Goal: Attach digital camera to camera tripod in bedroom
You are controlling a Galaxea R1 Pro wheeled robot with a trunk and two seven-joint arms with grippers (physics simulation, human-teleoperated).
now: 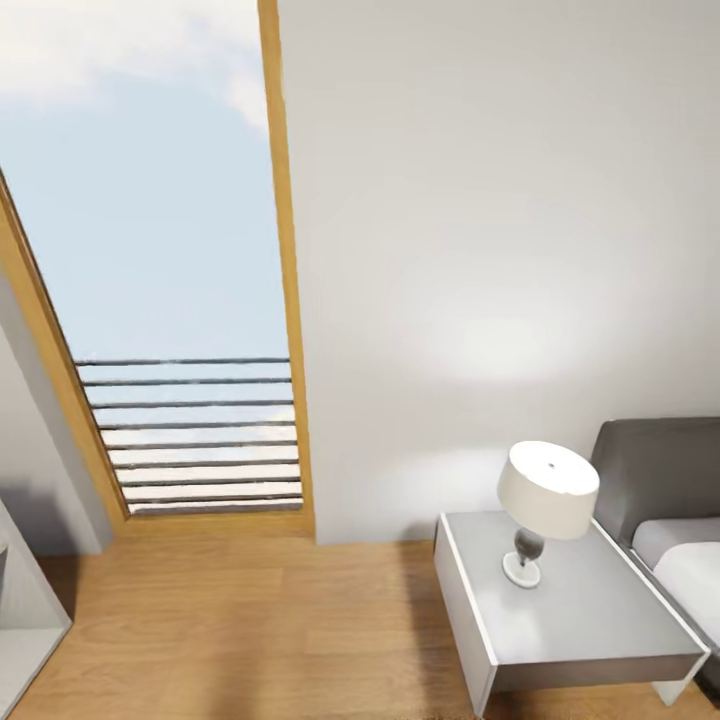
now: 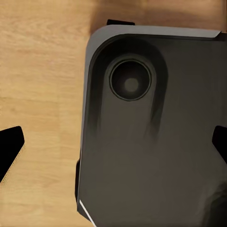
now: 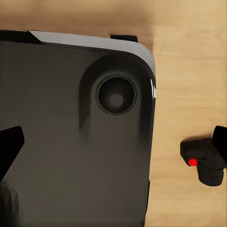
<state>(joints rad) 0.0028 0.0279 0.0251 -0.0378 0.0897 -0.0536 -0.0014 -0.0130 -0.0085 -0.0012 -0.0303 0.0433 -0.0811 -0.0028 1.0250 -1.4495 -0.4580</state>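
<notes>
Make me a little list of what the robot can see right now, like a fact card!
room: wood floor, pale wall
window: tall, wood frame, sky and railing bars
nightstand: grey, beside the bed
lamp: white shade, standing on the nightstand
digital camera: black, red button, lying on the floor beside the robot's dark base
left gripper: open, empty
right gripper: open, empty

The bed (image 1: 680, 540) is cut off by the picture's edge; the digital camera (image 3: 202, 161) is partly hidden by a fingertip.
</notes>
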